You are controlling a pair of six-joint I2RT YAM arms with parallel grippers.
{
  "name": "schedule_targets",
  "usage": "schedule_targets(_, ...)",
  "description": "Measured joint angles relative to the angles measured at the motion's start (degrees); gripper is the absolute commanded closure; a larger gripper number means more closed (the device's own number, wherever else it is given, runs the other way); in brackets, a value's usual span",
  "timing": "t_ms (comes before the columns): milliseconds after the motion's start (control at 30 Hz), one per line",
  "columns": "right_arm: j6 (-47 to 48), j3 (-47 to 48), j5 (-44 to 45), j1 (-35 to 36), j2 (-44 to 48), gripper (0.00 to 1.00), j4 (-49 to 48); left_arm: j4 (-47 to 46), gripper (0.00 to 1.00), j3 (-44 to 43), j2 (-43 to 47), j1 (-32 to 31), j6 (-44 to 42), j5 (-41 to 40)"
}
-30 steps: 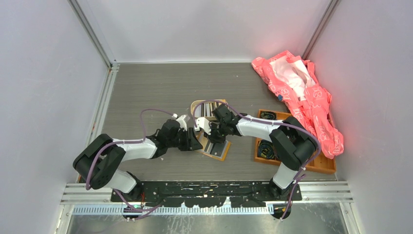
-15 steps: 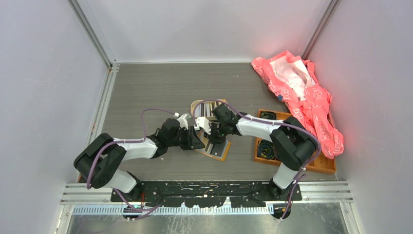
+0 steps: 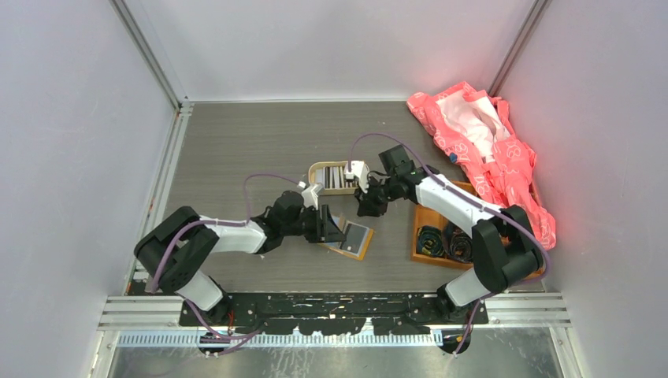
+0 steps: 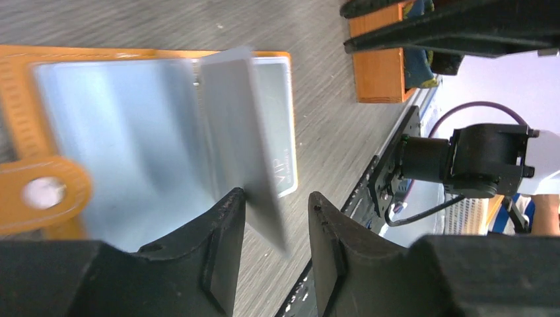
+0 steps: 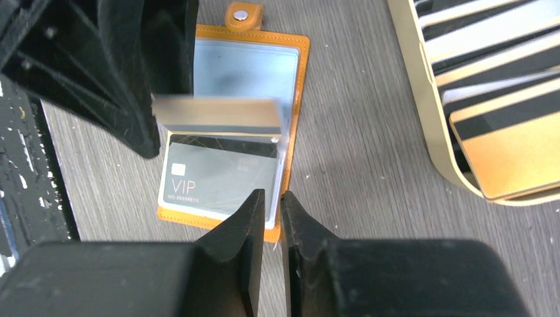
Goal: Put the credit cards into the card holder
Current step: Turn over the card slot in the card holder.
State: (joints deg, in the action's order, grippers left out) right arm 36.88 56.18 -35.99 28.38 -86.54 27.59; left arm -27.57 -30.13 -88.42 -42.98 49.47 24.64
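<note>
The orange card holder (image 3: 356, 241) lies open on the table, with its snap stud (image 5: 242, 14) at one end. A grey VIP card (image 5: 214, 177) sits in its lower clear sleeve. One clear sleeve leaf (image 5: 218, 113) stands up from the middle. My left gripper (image 3: 335, 230) is open at the holder's left edge, and in the left wrist view (image 4: 276, 195) the raised leaf (image 4: 238, 132) runs between its fingers. My right gripper (image 3: 365, 208) hangs above the holder's far right side; it is shut and empty in the right wrist view (image 5: 272, 195). More cards (image 5: 492, 99) lie in the beige tin (image 3: 321, 168).
A wooden compartment tray (image 3: 418, 236) holding dark coiled items stands right of the holder. A crumpled pink bag (image 3: 492, 150) lies at the back right. The arms' base rail (image 3: 331, 307) runs along the near edge.
My right gripper has drawn back from the holder, up and to the right toward the tin. My left gripper has moved right to the holder, and a sleeve leaf now stands up.
</note>
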Motion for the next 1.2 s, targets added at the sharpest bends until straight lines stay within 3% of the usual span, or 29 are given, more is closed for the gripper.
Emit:
schedule_targets(267,-2.7,0.1,-3.8,-4.2,0.3,0.79,1.9,-3.7,0.53,-3.6,-5.7,-4.7,1.4,0.7)
schedule_targets(500,-6.9,0.8,-6.2,-6.3,0.3,0.79,2.4,-3.9,0.52,-3.6,-5.8,-5.0,1.4,0.9)
schedule_targets(733,-10.3,1.3,-8.6,-7.4,0.3,0.78,2.5,-3.8,0.45,-6.0,-5.8,-5.9,1.3,1.8)
schedule_targets(867,-11.2,1.5,-9.2,-7.6,0.3,0.78,2.5,-3.9,0.48,-6.8,-5.8,-6.8,1.3,2.1)
schedule_targets(1033,-15.8,2.3,-10.2,-8.3,-0.5,0.81,2.3,-3.3,0.67,-6.8,-5.8,-7.1,0.5,1.4)
schedule_targets(1133,-21.8,2.5,-10.2,-9.5,-1.0,0.82,0.6,0.1,0.66,-6.1,-2.8,-7.1,-2.1,-1.9)
schedule_targets(1200,-25.6,2.5,-10.1,-10.8,-1.1,0.82,-0.5,4.1,0.59,-5.6,1.7,-6.9,-4.9,-4.9)
